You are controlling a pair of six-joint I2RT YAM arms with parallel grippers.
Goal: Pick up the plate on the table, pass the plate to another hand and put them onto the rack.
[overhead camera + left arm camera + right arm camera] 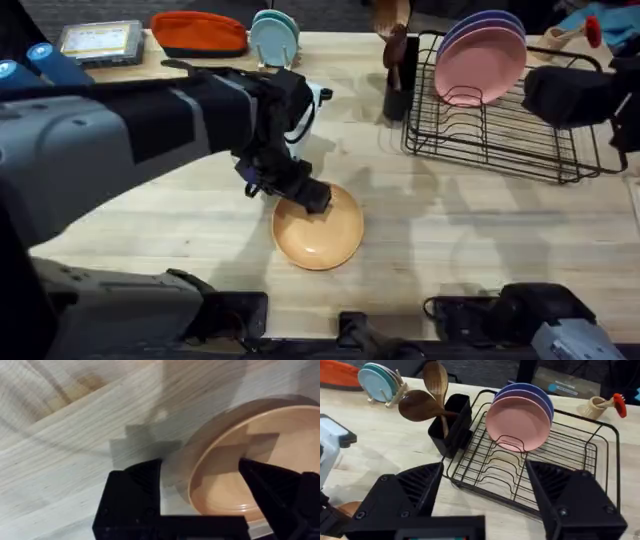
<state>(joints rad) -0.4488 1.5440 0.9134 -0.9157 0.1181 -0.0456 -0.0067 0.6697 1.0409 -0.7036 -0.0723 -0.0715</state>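
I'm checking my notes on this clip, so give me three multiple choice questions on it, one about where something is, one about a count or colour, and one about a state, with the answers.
1. Where does the orange-tan plate lie?
A. flat on the table
B. in the rack
C. on the small wooden stand

2. How many plates stand upright in the black wire rack?
A. none
B. three
C. five

3. How is the left gripper set?
A. shut above the rack
B. open, its fingers either side of the plate's rim
C. shut on a wooden spoon

Answers:
1. A, the overhead view shows it on the planks, in front of the rack.
2. B, a pink plate with a purple and a blue plate behind it.
3. B, the left wrist view shows one finger outside the rim and one over the plate's inside.
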